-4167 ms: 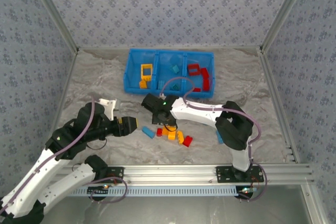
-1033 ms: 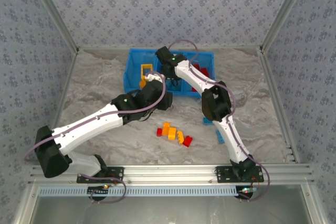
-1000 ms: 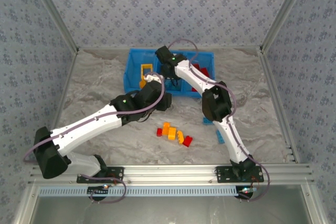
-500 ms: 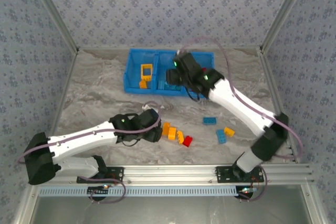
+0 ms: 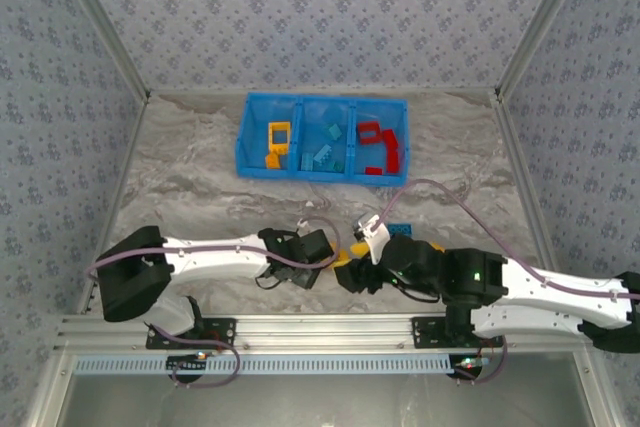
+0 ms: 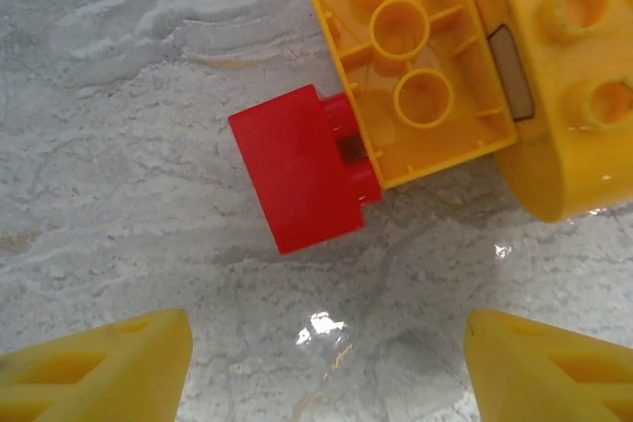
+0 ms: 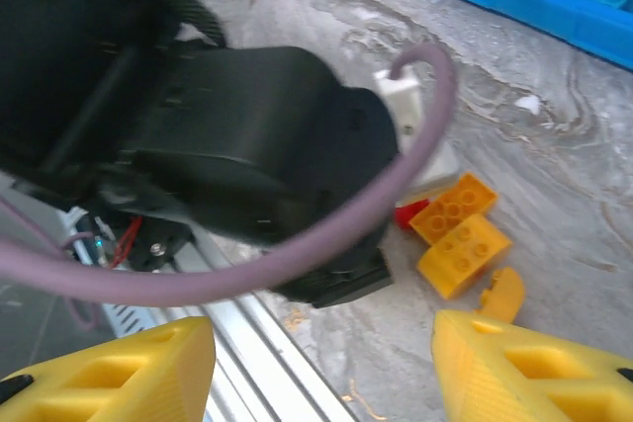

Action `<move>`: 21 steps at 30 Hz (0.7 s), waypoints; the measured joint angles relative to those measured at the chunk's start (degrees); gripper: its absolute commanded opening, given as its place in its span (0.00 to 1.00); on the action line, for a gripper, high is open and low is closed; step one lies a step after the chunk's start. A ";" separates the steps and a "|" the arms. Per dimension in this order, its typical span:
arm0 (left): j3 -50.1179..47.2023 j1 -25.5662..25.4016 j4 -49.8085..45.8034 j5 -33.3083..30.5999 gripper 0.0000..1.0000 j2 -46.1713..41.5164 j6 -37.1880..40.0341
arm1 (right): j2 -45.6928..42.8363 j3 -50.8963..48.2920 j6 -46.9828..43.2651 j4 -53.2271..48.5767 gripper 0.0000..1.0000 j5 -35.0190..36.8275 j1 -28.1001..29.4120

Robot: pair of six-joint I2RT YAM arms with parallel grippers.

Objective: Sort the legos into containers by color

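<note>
Seven or so legos (image 5: 279, 133) lie sorted in the blue three-compartment bin (image 5: 245, 152) at the worktop's (image 5: 190, 167) far side: two yellow-orange at left, at least two light blue in the middle, three red at right. Unsorted near the arms are one red brick (image 6: 302, 180), at least four orange bricks (image 7: 455, 210) and one light blue brick (image 5: 400, 231). The left pincer (image 6: 326, 328) and right pincer (image 7: 321, 328) gape empty nearby.
</note>
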 measured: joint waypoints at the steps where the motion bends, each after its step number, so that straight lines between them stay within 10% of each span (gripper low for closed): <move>1: 0.00 -0.02 0.42 -0.13 0.71 0.39 0.00 | -0.09 -0.04 0.35 -0.02 0.59 0.37 0.46; 21: 5.07 6.80 1.66 0.57 0.72 -0.70 -0.76 | -6.27 1.88 9.75 -12.20 0.56 19.30 -1.81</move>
